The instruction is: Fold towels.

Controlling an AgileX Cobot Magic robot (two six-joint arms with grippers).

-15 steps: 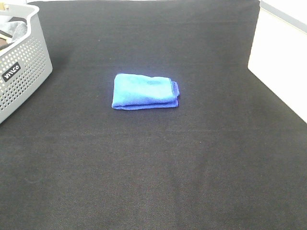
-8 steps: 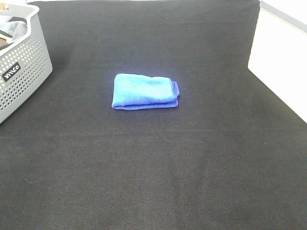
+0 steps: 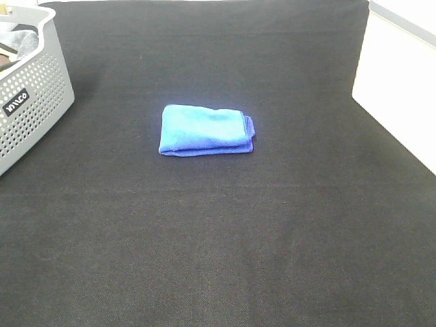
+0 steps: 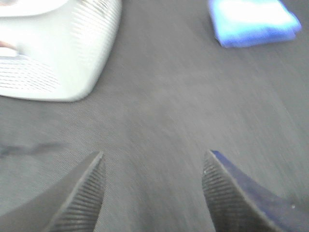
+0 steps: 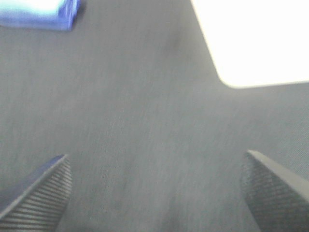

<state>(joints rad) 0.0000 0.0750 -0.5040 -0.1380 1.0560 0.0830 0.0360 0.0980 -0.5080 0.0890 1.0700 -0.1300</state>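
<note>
One royal-blue towel [image 3: 206, 130] lies folded into a small rectangle near the middle of the black table [image 3: 218, 238], its layered edges at its right end. It also shows in the left wrist view [image 4: 253, 21] and at the edge of the right wrist view [image 5: 38, 13]. My left gripper [image 4: 153, 166] is open and empty above bare table, well away from the towel. My right gripper [image 5: 157, 169] is wide open and empty, also far from the towel. Neither gripper shows in the exterior view.
A grey perforated basket [image 3: 30, 95] stands at the table's left edge with cloth inside; it also shows in the left wrist view [image 4: 58, 48]. A white surface [image 3: 402, 88] borders the table on the right, seen too in the right wrist view [image 5: 251, 38].
</note>
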